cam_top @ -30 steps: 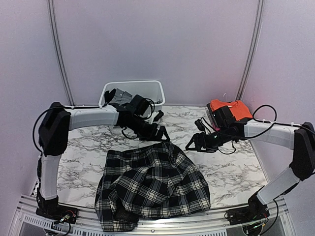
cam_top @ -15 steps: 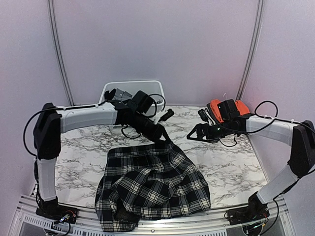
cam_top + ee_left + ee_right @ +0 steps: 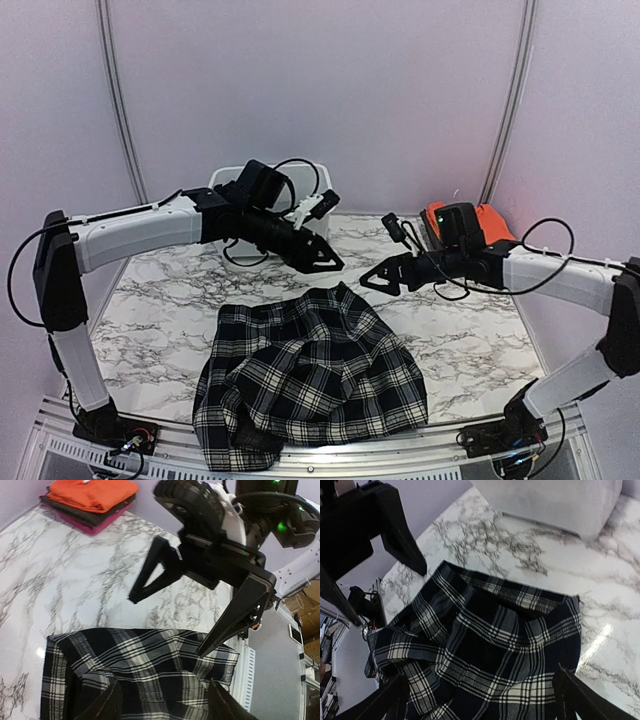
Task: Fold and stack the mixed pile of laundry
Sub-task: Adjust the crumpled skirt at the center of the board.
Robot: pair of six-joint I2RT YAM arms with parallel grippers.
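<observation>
The black-and-white plaid skirt (image 3: 310, 375) lies crumpled on the marble table near the front edge. It also shows in the left wrist view (image 3: 140, 672) and the right wrist view (image 3: 490, 650). My left gripper (image 3: 320, 262) hangs open and empty above the skirt's far edge. My right gripper (image 3: 376, 281) is open and empty just right of it; the two face each other. The folded orange T-shirt (image 3: 90, 494) tops a stack at the back right, over a dark grey layer (image 3: 97, 514). In the top view the right arm partly hides the shirt (image 3: 492, 222).
A white plastic tub (image 3: 318, 186) stands at the back, behind my left arm, and shows in the right wrist view (image 3: 555, 502). A pink layer (image 3: 87, 525) lies at the bottom of the stack. Walls close the table on three sides.
Both grippers have risen from the table and moved back, the left arm swinging higher and toward the tub. The skirt has not moved except at its far edge, which has shifted a little.
</observation>
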